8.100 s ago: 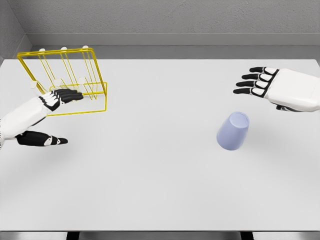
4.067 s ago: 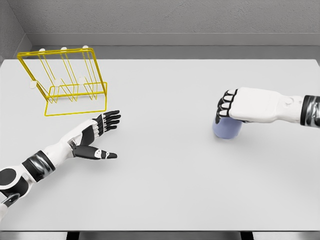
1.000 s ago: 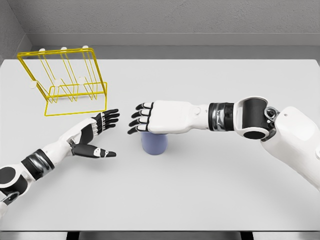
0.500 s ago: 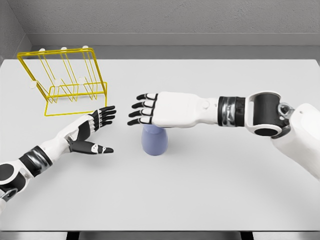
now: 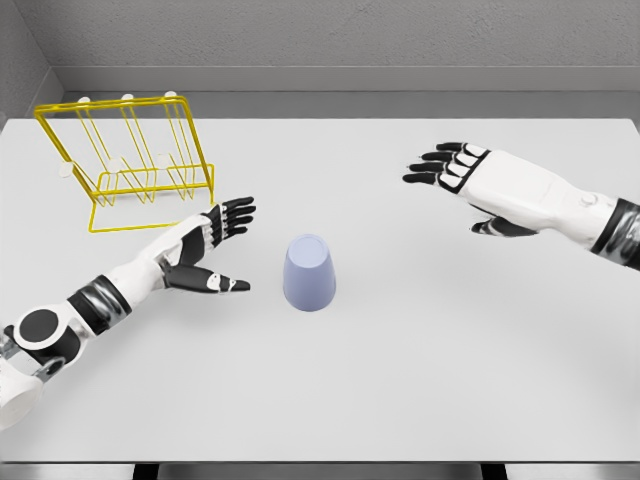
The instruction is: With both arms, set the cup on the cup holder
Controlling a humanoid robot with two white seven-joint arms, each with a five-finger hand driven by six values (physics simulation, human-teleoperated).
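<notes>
Inverted lavender cup (image 5: 308, 272) stands unheld mid-bench; spread left hand (image 5: 205, 245) nearby risks toppling it; right hand (image 5: 475, 180) spread, far.

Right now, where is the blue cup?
In the head view, the cup stands upside down mid-table, just right of the left robot hand, untouched.

Bright, even, diffuse light fills the sharp, noise-free render. The periwinkle plastic cup (image 5: 308, 273), just beyond the left hand's fingertips (image 5: 243, 208), casts only a faint soft shadow; no glare or blur.
</notes>
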